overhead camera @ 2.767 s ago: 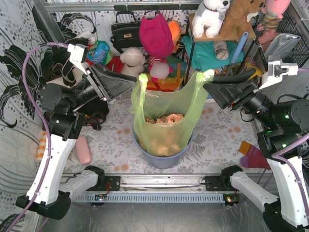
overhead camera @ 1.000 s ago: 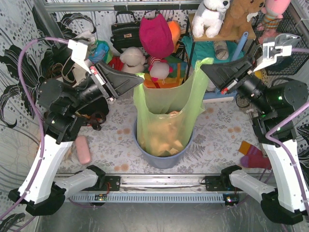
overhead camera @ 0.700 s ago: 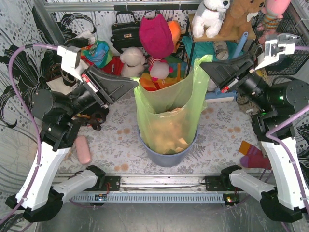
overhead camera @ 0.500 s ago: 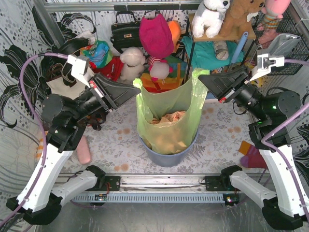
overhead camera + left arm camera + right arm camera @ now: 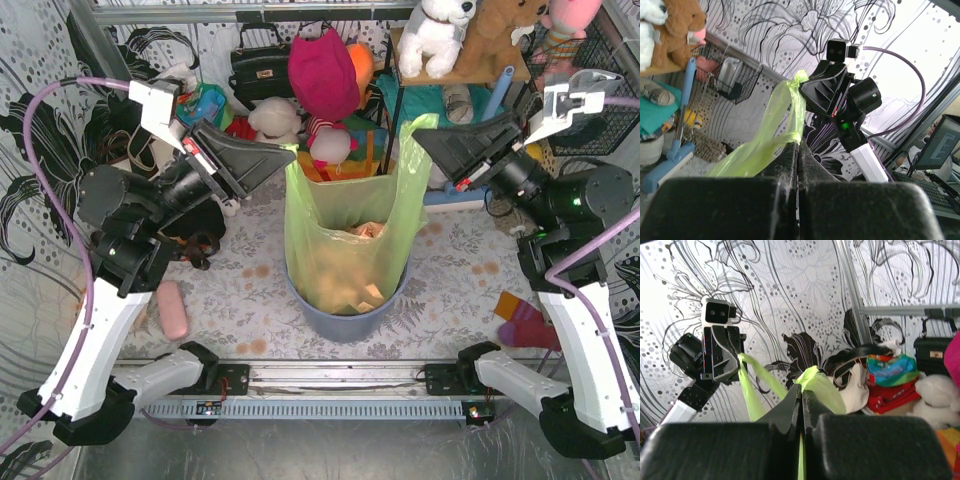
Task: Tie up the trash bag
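The bin [image 5: 340, 324] is largely covered: only its blue-grey lower wall and part of its rim show below the trash bag [image 5: 345, 235], and the bag's bottom is hidden inside it. Crumpled tan-orange paper [image 5: 345, 282] shows partly in the open bag mouth and partly as a blurred mass through the green film. In both wrist views my own finger housings block the lower half of the picture, so the bag body and the tabletop [image 5: 455, 262] cannot be seen there. The trash bag stands upright in the bin at the centre of the tabletop, mouth open, drawn tall between my two arms. My left pincer [image 5: 290, 152] is clamped on the left handle [image 5: 297, 168]; the left wrist view shows the fingers [image 5: 790, 150] pressed together with the green strip emerging between them. My right pincer [image 5: 418, 135] is clamped on the right handle [image 5: 420, 128], which bunches at the closed fingertips [image 5: 809, 392] in the right wrist view. Both handles are held above the bag mouth, well apart, one on each side.
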### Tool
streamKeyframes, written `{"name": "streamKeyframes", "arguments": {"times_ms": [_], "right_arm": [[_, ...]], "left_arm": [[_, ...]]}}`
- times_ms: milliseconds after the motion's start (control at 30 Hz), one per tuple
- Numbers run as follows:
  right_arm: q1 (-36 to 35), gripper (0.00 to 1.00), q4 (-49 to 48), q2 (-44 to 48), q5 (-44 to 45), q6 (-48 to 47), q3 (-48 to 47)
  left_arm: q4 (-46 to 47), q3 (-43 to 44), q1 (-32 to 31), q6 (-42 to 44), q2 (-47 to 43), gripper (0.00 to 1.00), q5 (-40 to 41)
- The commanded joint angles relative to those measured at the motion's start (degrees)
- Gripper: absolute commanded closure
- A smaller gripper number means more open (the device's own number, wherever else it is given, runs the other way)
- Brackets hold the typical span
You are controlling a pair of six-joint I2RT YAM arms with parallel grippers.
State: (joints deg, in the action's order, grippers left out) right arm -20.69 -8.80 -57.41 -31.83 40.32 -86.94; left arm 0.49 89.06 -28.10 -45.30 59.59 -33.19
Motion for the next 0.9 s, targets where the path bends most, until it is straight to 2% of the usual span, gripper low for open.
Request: {"name": "streamKeyframes", "arguments": {"times_ms": [0,67,167,467,633,733,800,833,867], "right_arm": [[-0.32,1.00,-3.34,4.59,0.59,0.80,8.33],[-0.31,1.00,-4.03,6.47,1.13,1.68,12.02],[-0.31,1.00,-4.28,6.97,1.94,1.81,12.77],[-0.31,1.00,-3.04,-0.22,-0.47,-0.11,-2.28],[-0.30,1.00,-5.27,2.06,-0.95,1.96,3.40],[-0.32,1.00,-4.83,4.35,-0.10,2.21,7.50],[-0.31,1.00,-3.78,5.31,0.45,1.93,8.66],[-0.32,0.97,-3.09,5.61,0.72,1.56,8.60],[-0.31,0.89,-2.54,5.77,0.86,1.22,8.31]], "left_arm": [[2.67,-5.86,-0.20,-0.59,-2.55,1.00,0.15],[2.34,-8.95,-0.20,-0.60,-4.72,0.99,1.05],[1.68,-9.71,-0.17,-0.29,-5.92,0.99,1.53],[4.89,-0.44,-0.14,-1.76,-1.29,1.00,-0.09],[5.09,-2.93,-0.18,-1.39,-2.55,0.97,0.42],[2.54,-5.02,-0.20,0.12,-4.06,0.93,2.25],[1.25,-6.27,-0.20,0.63,-4.99,0.85,3.26],[0.64,-6.60,-0.16,0.93,-5.35,0.79,3.77],[0.13,-6.65,-0.18,1.26,-5.59,0.72,4.15]]}}
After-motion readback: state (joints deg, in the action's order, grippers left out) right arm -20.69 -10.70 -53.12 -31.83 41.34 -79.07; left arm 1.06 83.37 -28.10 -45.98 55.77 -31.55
